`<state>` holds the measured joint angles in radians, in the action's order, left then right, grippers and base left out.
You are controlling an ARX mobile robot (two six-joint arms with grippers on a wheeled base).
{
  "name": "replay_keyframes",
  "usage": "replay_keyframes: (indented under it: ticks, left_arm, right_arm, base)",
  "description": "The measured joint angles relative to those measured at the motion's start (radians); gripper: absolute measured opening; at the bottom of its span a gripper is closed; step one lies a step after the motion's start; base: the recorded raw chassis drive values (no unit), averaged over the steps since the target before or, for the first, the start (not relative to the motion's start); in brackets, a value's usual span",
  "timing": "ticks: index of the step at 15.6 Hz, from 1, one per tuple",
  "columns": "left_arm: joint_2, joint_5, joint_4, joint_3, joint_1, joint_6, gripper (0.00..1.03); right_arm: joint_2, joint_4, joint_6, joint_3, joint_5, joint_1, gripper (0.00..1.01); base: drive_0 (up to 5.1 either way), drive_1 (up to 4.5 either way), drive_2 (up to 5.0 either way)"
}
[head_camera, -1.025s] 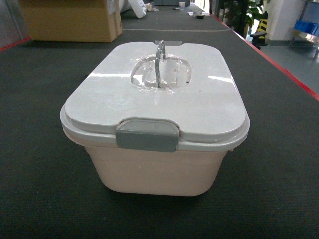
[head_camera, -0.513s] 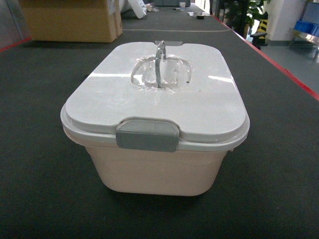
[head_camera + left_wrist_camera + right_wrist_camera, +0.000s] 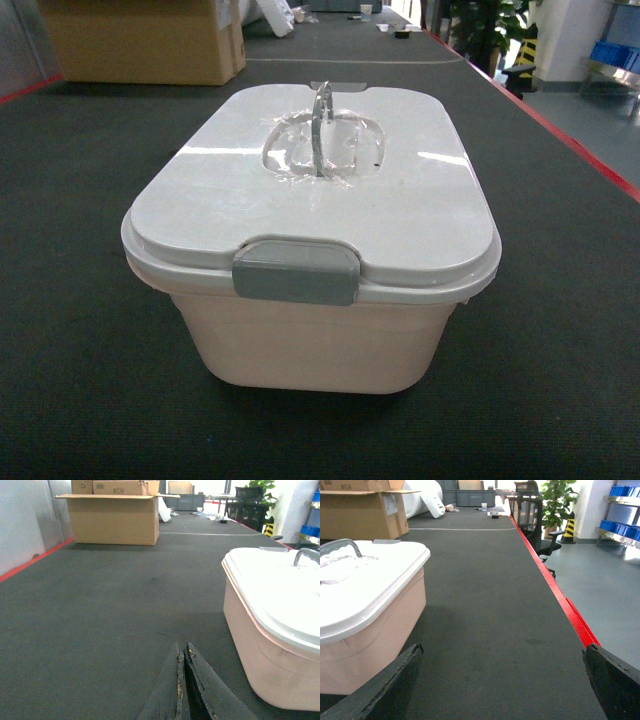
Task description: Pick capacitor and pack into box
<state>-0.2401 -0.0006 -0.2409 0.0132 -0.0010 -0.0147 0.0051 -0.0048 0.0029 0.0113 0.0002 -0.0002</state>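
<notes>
The left pincer (image 3: 182, 680), closed, and the right pincer (image 3: 502, 680), spread wide, sit low at frame bottom, flanking the lidded box (image 3: 320, 340).

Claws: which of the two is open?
The right claw: its two fingers sit far apart at the frame's lower corners. The left claw has its fingers pressed together, holding nothing.

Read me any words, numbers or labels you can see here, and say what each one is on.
"#CH", as it appears in the left wrist view: on a smaller carton standing in the open cardboard carton.
White label on the cardboard carton in the right wrist view: too small to read.
The box and its lid: no text.
</notes>
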Motion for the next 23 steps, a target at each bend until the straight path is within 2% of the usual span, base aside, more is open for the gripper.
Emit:
replay_keyframes:
  ticks: [3, 4, 11, 12, 17, 19, 20, 23]
  left_arm:
    - [0.055, 0.000, 0.055, 0.000, 0.000, 0.000, 0.02]
    - [0.227, 0.000, 0.251, 0.000, 0.000, 0.000, 0.02]
    - [0.229, 0.001, 0.246, 0.000, 0.000, 0.001, 0.02]
    - [0.229, 0.001, 0.246, 0.000, 0.000, 0.000, 0.10]
    - [0.229, 0.000, 0.246, 0.000, 0.000, 0.000, 0.78]
    - [0.229, 0.000, 0.246, 0.000, 0.000, 0.001, 1.00]
    - [0.229, 0.000, 0.246, 0.000, 0.000, 0.001, 0.97]
    - [0.229, 0.000, 0.246, 0.000, 0.000, 0.001, 0.98]
  right_arm:
    - [0.000, 0.000, 0.000, 0.000, 0.000, 0.000, 0.98]
    - [0.000, 0.000, 0.000, 0.000, 0.000, 0.000, 0.98]
    - [0.000, 0.000, 0.000, 0.000, 0.000, 0.000, 0.98]
    - [0.000, 0.000, 0.000, 0.000, 0.000, 0.000, 0.98]
    - [0.000, 0.000, 0.000, 0.000, 0.000, 0.000, 0.98]
    - [0.000, 0.000, 0.000, 0.000, 0.000, 0.000, 0.98]
    - [0.000, 0.000, 0.000, 0.000, 0.000, 0.000, 0.98]
    - [0.000, 0.000, 0.000, 0.000, 0.000, 0.000, 0.98]
  base:
    - [0.0, 0.00, 0.0]
    - [0.0, 0.00, 0.0]
    - [0.0, 0.00, 0.0]
    - [0.0, 0.00, 0.0]
    - [0.0, 0.00, 0.0]
    - [0.0, 0.00, 0.0]
    - [0.0, 0.00, 0.0]
    - [0.0, 0.00, 0.0]
